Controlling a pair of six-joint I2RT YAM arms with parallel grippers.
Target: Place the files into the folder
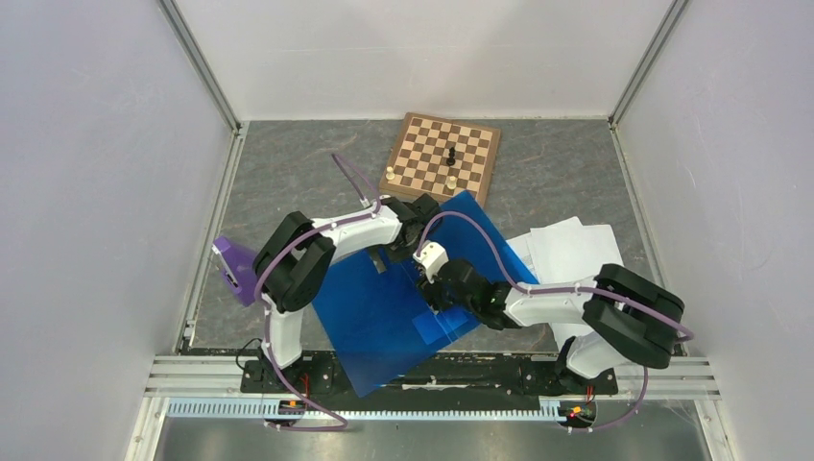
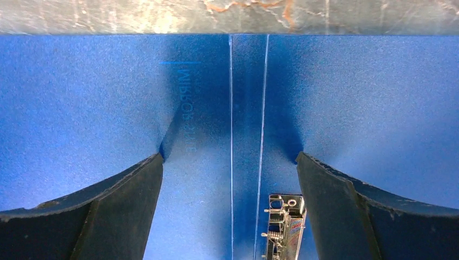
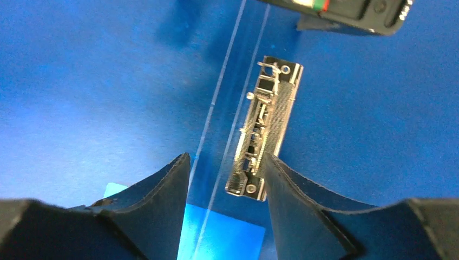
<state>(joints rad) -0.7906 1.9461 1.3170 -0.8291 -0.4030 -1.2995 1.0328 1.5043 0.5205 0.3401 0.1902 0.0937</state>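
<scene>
The blue folder (image 1: 379,331) lies open and flat on the table, its spine creases (image 2: 248,108) running between both grippers. A metal clip (image 3: 265,124) sits beside the spine. My left gripper (image 2: 229,157) hangs open over the spine near the folder's far edge, with the clip's top end (image 2: 284,227) just inside its right finger. My right gripper (image 3: 226,156) is open over the spine, and the clip's near end lies between its fingers, close against the right fingertip (image 3: 279,179). Neither gripper holds anything. The files (image 1: 576,252), white sheets, lie on the table right of the folder.
A wooden chessboard (image 1: 443,154) with a few pieces stands behind the folder. A purple object (image 1: 233,269) sits at the left by the wall. White walls close in the table on three sides. A pale label patch (image 3: 227,233) shows through the folder under my right gripper.
</scene>
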